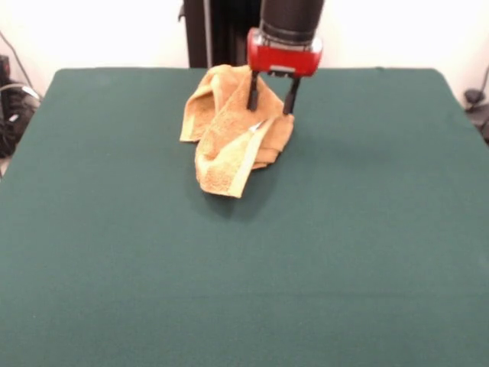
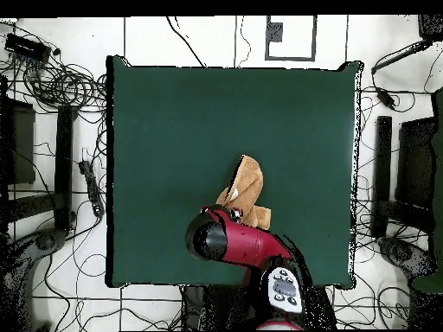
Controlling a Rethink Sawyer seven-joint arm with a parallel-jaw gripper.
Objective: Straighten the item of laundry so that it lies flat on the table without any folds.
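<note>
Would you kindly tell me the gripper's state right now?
Gripper: open, fingers spread and down on the crumpled towel, holding nothing.

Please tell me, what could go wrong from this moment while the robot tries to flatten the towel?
1. The towel lies bunched in several layers, so the open tool may pinch more than one layer and only drag the bundle.
2. The towel sits near the far edge of the table, by the pedestal, so a pull that way could slide it off.

The arm (image 1: 290, 19) comes straight down from above; its gripper (image 1: 270, 95) points downward, two dark fingers (image 1: 252, 92) spread apart.
</note>
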